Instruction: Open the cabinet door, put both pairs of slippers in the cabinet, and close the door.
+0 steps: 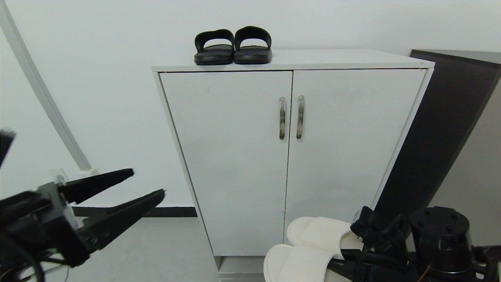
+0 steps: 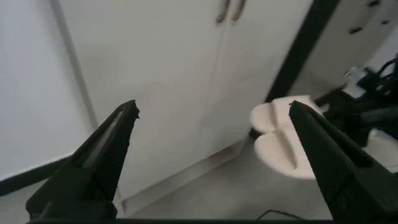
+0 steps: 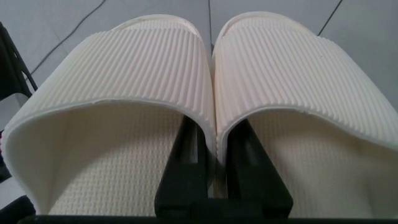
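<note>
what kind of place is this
Probably a home-style entryway, perhaps a mock-up: a white two-door cabinet against a plain wall, black slippers on its top, and white slippers held in the right gripper.

You have a white wall (image 1: 98,78) ahead, with a pale strip (image 1: 43,98) running slantwise down it on the left; at its foot sits what may be a socket (image 1: 58,174). A dark skirting (image 1: 172,212) meets the grey floor (image 1: 168,250). On the right stands a tall dark panel (image 1: 442,129). A thin cable (image 3: 68,34) lies on the floor.
</note>
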